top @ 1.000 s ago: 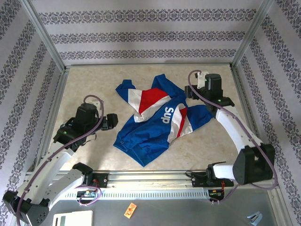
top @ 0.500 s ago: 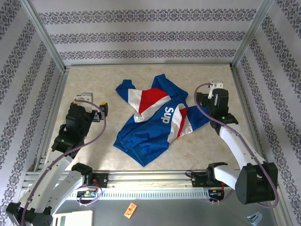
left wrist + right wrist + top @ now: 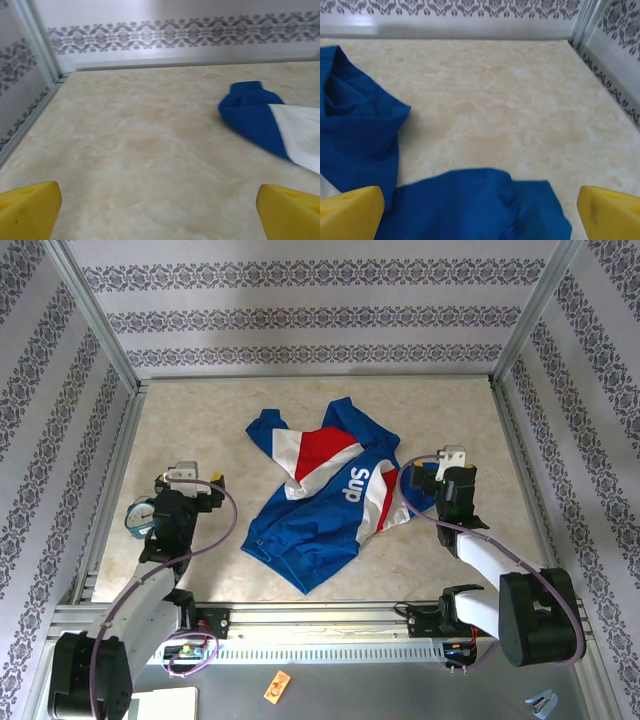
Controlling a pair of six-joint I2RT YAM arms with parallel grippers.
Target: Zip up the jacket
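We see a table [image 3: 200, 430] with a pale, marbled beige top, edged by metal rails [image 3: 108, 490]. On it lies the jacket [image 3: 310, 515], crumpled and spread around the middle of the surface. It is royal blue with red and white diagonal panels, and its white lettering faces up. Bare tabletop surrounds it on every side.

Crumpled blue, red and white jacket [image 3: 325, 498] mid-table

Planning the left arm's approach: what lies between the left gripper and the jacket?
Bare table from left gripper to jacket, in the left wrist view.
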